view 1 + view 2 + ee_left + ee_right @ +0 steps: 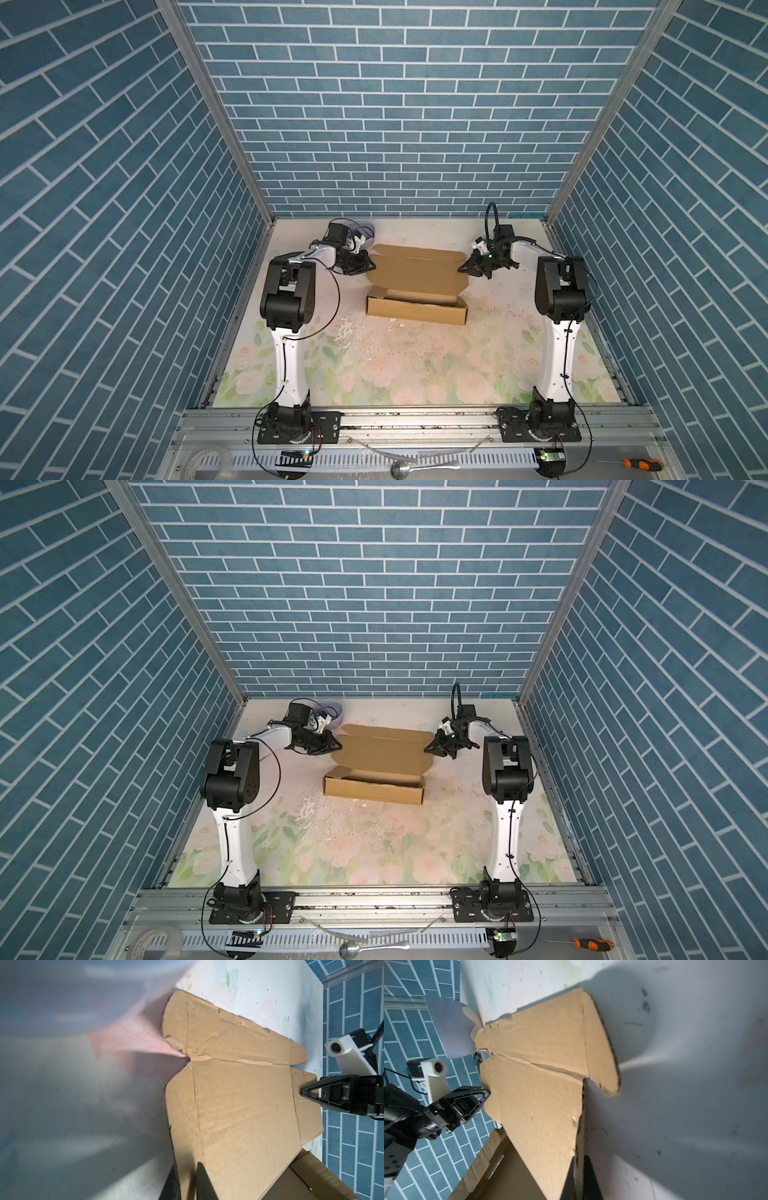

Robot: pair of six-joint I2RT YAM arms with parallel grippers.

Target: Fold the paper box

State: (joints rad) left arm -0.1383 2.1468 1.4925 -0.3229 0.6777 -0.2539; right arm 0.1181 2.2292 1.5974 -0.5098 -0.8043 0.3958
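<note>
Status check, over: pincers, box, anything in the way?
Left pincer, right pincer: shut on paper box lid's end flaps. Lid open, not folded over. Lilac cup near lid's far left corner.

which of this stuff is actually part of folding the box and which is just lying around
In use: brown corrugated cardboard paper box; left gripper and right gripper, each shut on a lid side flap.
Lying about: lilac cup; metal spoon; orange-handled screwdriver; white tape roll.

Plain brown paper box (417, 270), pale table (395, 374) printed with pink roses and green leaves, lilac cup (336, 717), blue brick-patterned walls (395, 124) with white joints.
</note>
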